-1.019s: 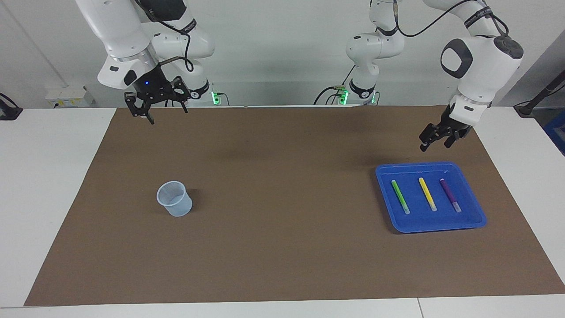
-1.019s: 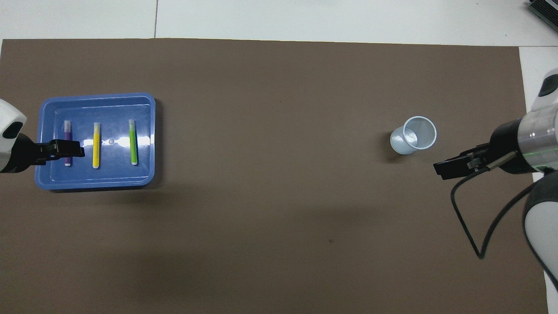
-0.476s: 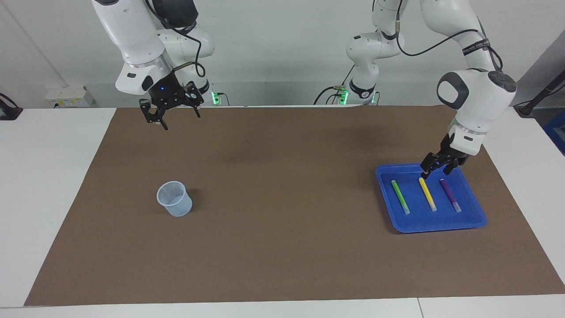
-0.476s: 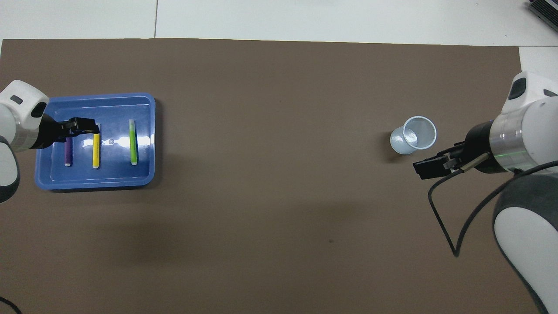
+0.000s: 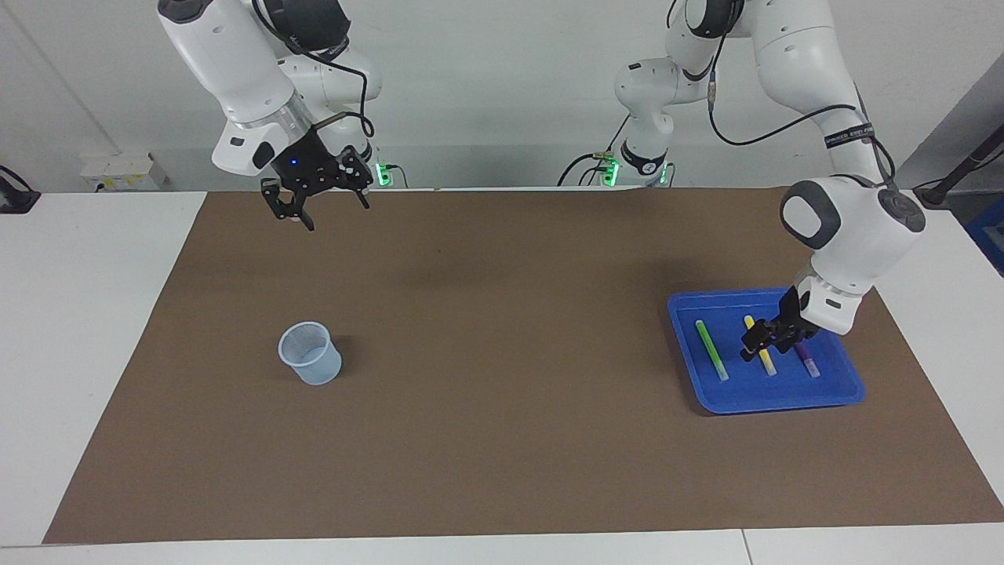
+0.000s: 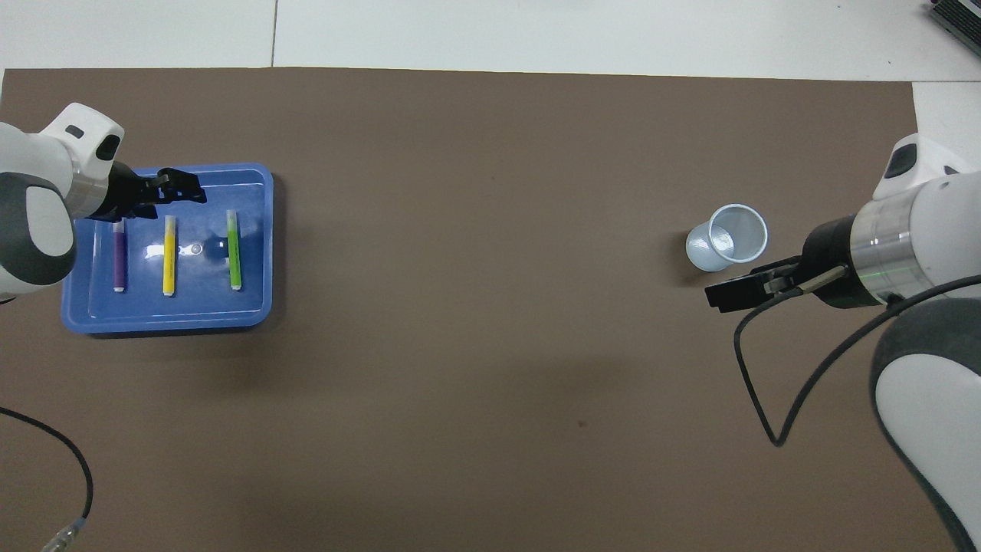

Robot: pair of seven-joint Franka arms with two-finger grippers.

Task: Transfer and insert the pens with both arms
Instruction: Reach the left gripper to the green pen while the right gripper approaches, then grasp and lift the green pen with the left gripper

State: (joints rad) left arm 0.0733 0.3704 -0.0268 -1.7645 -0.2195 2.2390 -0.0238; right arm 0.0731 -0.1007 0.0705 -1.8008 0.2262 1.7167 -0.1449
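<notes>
While the right jaws (image 5: 325, 205) hang spread, the left jaws (image 5: 762, 343), grip unclear, hover over the yellow pen (image 5: 758, 344).

I see a brown mat (image 5: 502, 377) covering most of the white table (image 5: 86, 329), whose bare surface shows past the mat's edges. A blue tray (image 5: 839, 392) sits flat on the mat toward the left arm's end, and a small pale translucent cup (image 5: 311, 355) stands upright on the mat toward the right arm's end, well apart from the tray, its mouth open upward. At the table's edge nearest the robots I can make out green lights (image 5: 382, 174) glowing, and a white socket box (image 5: 124, 171) sits against the wall.
</notes>
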